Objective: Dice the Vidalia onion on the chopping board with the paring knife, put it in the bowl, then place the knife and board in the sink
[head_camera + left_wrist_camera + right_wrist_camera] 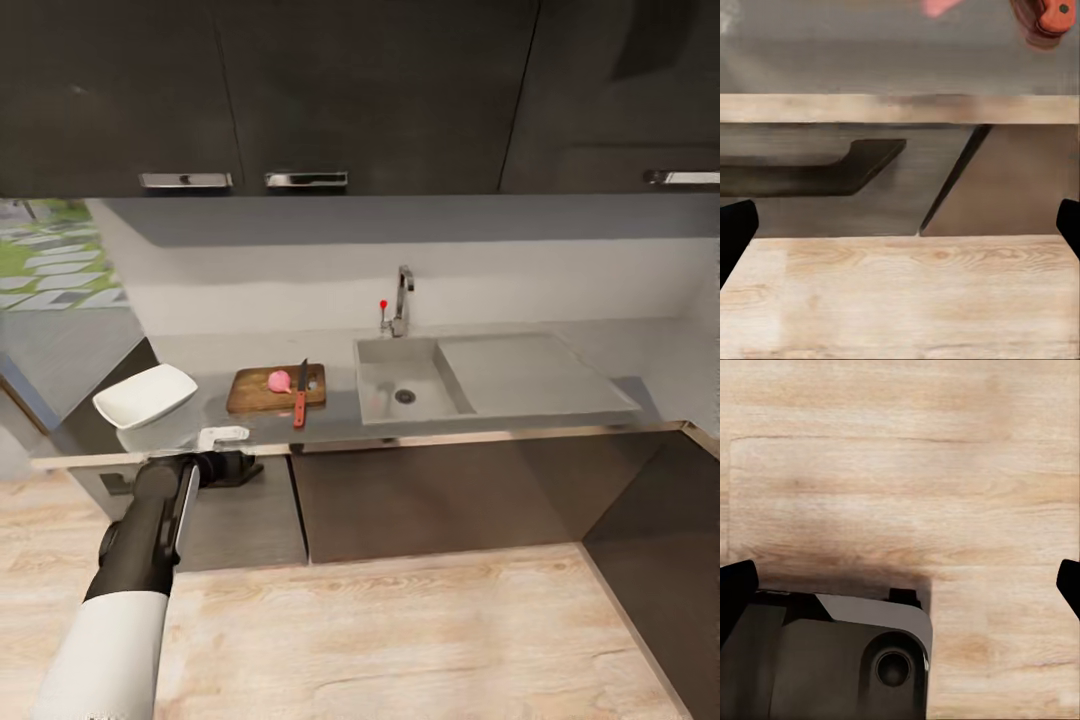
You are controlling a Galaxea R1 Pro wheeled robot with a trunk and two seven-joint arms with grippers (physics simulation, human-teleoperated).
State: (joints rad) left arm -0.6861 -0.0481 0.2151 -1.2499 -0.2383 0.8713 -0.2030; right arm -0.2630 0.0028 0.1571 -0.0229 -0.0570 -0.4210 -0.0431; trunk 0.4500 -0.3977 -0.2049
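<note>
The chopping board (276,388) is lying flat on the grey table (330,420), a brown wooden rectangle with rounded corners, just left of the sink (405,385). A pink, rounded onion (279,380) is sitting on the board near its middle. The paring knife (300,395) is resting across the board's right part, its dark blade pointing toward the wall and its red handle reaching over the board's front edge onto the table. The white bowl (145,395) is sitting at the table's left end, well apart from the board, glossy and rounded-square. The sink is showing a pale steel basin with a round dark drain, a flat drainboard on its right, and a chrome faucet (401,300) with a red dot behind it.

The left arm (140,560) is reaching forward and up from the lower left, white at the upper sleeve and black toward the wrist, ending at the table's front edge below the bowl. The left pincer (222,436) is sitting pale against that edge; how far it is open cannot be told there. In the left wrist view its dark fingertips (735,232) are standing wide apart at the two sides with nothing between them, facing the cabinet front and its black handle (817,169) above the wooden floor (900,300).

In the right wrist view the right pincer's (900,585) fingertips (736,589) are likewise spread wide and holding nothing, pointing down at the floor and the robot's dark base (832,660).
</note>
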